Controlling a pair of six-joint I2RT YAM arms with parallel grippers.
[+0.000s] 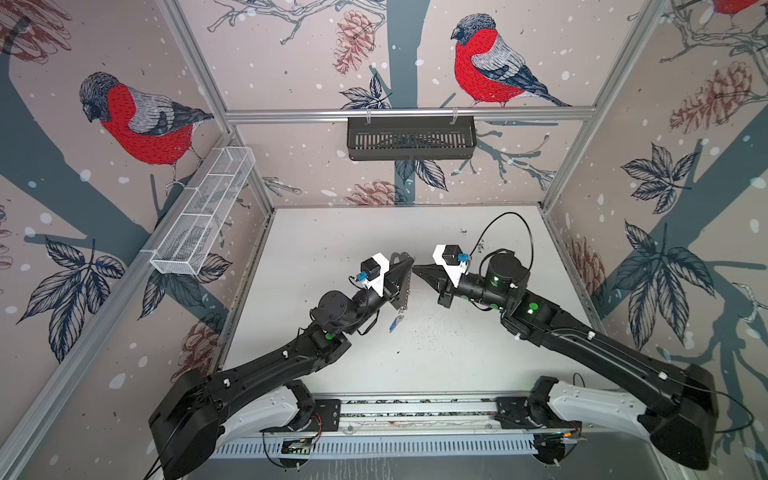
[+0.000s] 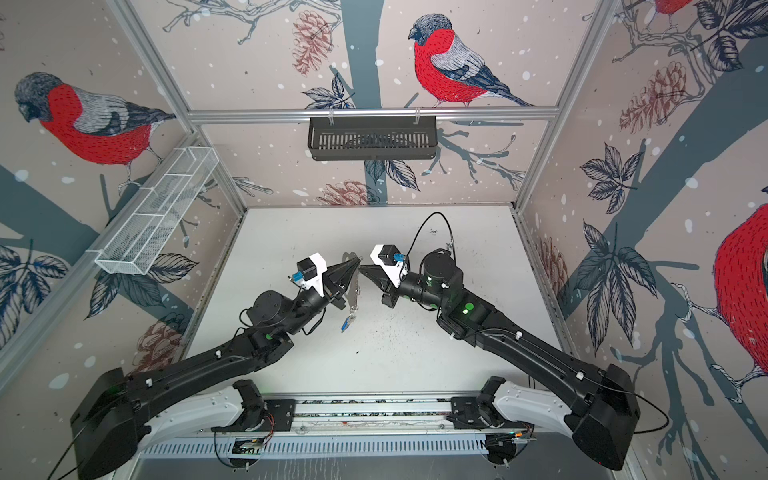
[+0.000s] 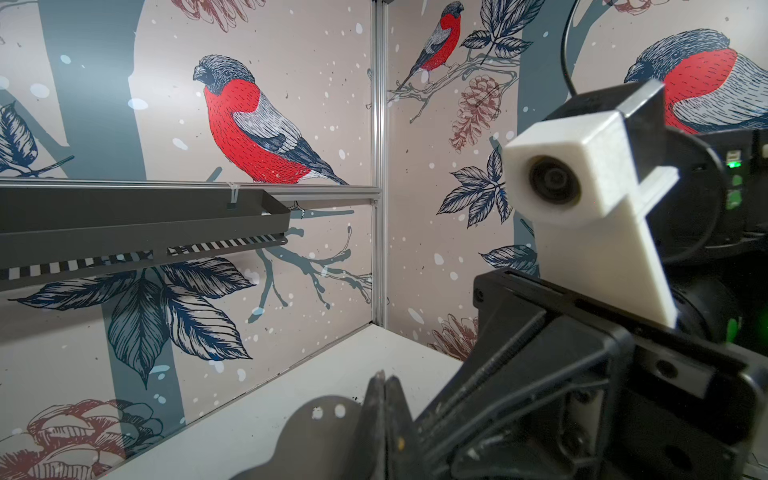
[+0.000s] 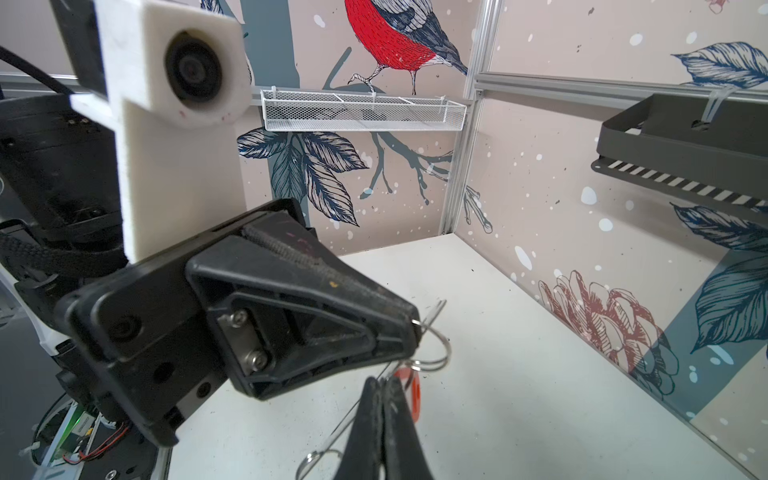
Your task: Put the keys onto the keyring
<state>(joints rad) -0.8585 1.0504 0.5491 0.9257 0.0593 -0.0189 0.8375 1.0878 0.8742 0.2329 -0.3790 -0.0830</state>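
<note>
Flat grey keyring (image 1: 405, 286), silver blue-tagged keys (image 1: 397, 322)

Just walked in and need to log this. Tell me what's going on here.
The left gripper is shut on the keyring plate, holding it on edge above the table, a blue-tagged key hanging from it. The right gripper, shut, meets its top beside the red-orange tag; whether that's hooked on is unclear.

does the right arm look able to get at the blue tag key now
Probably yes: the blue tag key hangs free under the keyring in the left gripper, nothing between, though the right gripper is shut.
</note>
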